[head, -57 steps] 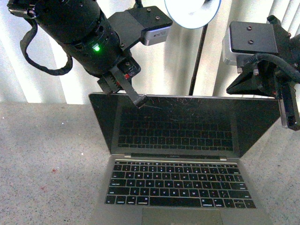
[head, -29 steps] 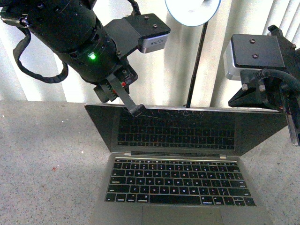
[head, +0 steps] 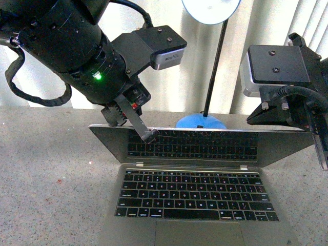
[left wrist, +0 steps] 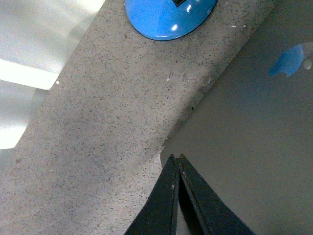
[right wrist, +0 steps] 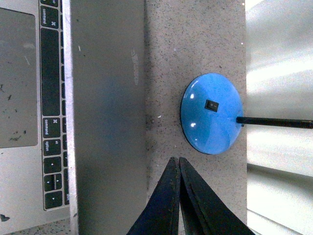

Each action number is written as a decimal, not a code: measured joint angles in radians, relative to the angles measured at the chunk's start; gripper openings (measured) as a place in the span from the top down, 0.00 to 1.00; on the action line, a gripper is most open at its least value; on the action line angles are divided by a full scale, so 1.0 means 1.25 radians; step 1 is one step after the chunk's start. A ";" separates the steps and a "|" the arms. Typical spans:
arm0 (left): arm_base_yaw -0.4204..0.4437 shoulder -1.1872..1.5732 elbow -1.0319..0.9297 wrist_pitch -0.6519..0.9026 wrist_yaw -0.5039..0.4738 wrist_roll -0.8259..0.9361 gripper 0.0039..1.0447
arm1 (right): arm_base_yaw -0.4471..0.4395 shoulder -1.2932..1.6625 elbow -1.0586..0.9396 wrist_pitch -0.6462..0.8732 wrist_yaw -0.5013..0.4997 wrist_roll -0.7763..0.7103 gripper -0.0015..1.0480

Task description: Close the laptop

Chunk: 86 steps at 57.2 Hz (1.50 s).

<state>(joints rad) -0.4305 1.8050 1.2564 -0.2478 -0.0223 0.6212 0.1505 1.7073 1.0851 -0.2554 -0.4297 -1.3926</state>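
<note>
The silver-grey laptop [head: 195,195] sits on the speckled table with its black-keyed base toward me. Its lid [head: 195,144] is tipped well forward, the dark screen reflecting the keys. My left gripper [head: 149,136] is shut, its tips resting on the lid's top edge near the left corner. In the left wrist view the shut tips [left wrist: 176,159] touch the corner of the grey lid back [left wrist: 244,147]. My right gripper is shut; its tips [right wrist: 175,160] hover behind the lid back [right wrist: 107,122], and its arm [head: 287,87] hangs at the right.
A lamp with a blue round base [head: 201,122] and thin black pole [head: 214,66] stands just behind the laptop; its base also shows in the right wrist view [right wrist: 212,113] and left wrist view [left wrist: 168,17]. White curtains hang behind the table.
The lid has tipped further forward and down, pushed by my left gripper, which moved down with it. The blue lamp base now shows over the lid's top edge.
</note>
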 joint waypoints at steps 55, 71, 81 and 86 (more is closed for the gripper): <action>-0.018 -0.005 -0.078 0.042 0.034 -0.048 0.97 | 0.002 0.005 -0.065 0.009 0.009 -0.030 0.97; -0.025 -0.002 -0.094 0.053 0.042 -0.061 0.97 | 0.006 0.014 -0.075 0.013 0.011 -0.034 0.97; -0.026 0.002 -0.106 0.064 0.049 -0.069 0.97 | 0.009 0.017 -0.078 0.015 0.014 -0.034 0.97; -0.025 0.006 -0.108 0.070 0.049 -0.077 0.97 | 0.012 0.019 -0.081 0.017 0.016 -0.035 0.97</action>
<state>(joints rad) -0.4622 1.8122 1.1217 -0.1604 0.0391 0.5251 0.1650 1.7306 0.9840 -0.2344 -0.4103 -1.4368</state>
